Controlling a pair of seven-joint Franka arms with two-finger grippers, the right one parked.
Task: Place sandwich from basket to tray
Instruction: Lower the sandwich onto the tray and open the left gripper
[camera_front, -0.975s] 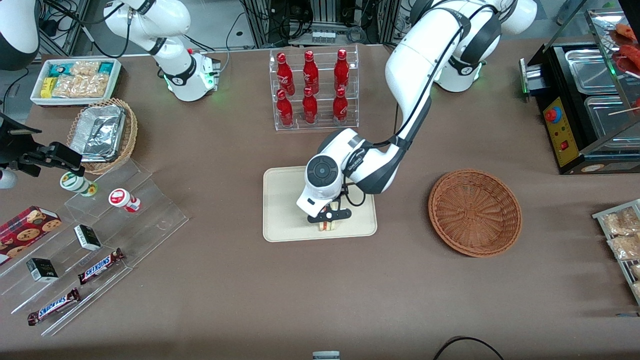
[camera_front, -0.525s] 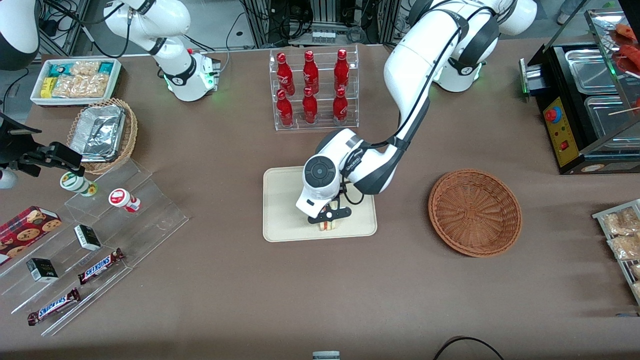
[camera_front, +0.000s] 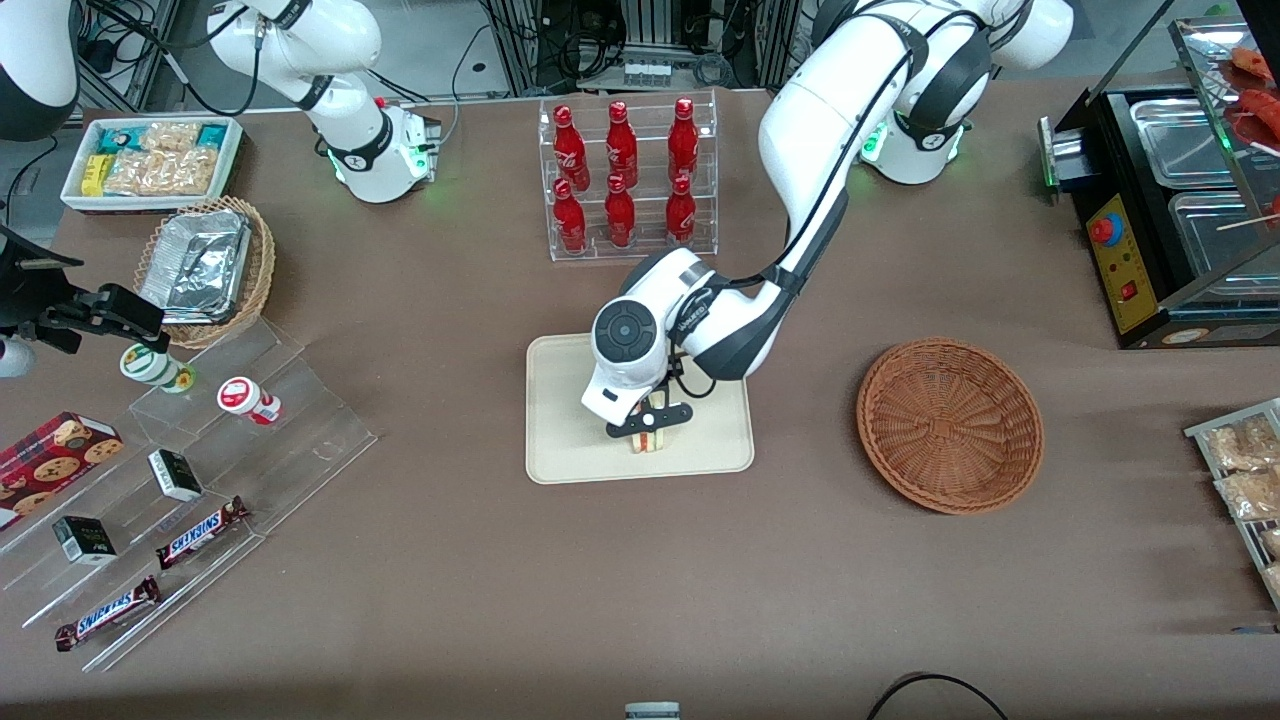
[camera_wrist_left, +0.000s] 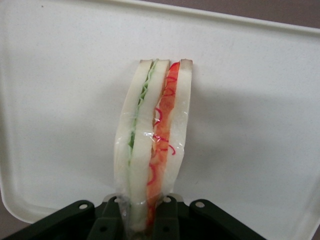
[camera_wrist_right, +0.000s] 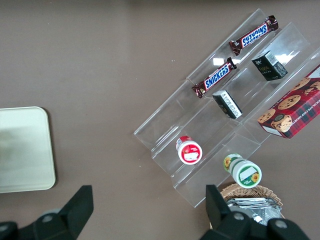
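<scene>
Tray (camera_front: 570, 440) lies mid-table (camera_front: 640, 580), nearer the front camera than the bottle rack (camera_front: 628, 180). Basket (camera_front: 950, 425) sits on the table beside the tray, toward the working arm's end, apart from it. Gripper (camera_front: 648, 430) is over the tray, jaws closed on the sandwich (camera_wrist_left: 152, 145), which stands on edge above the tray floor near the rim closest to the front camera. Stepped shelf (camera_front: 200, 470) lies toward the parked arm's end.

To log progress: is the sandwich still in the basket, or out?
Out. The basket is empty; the gripper holds the sandwich over the tray.
</scene>
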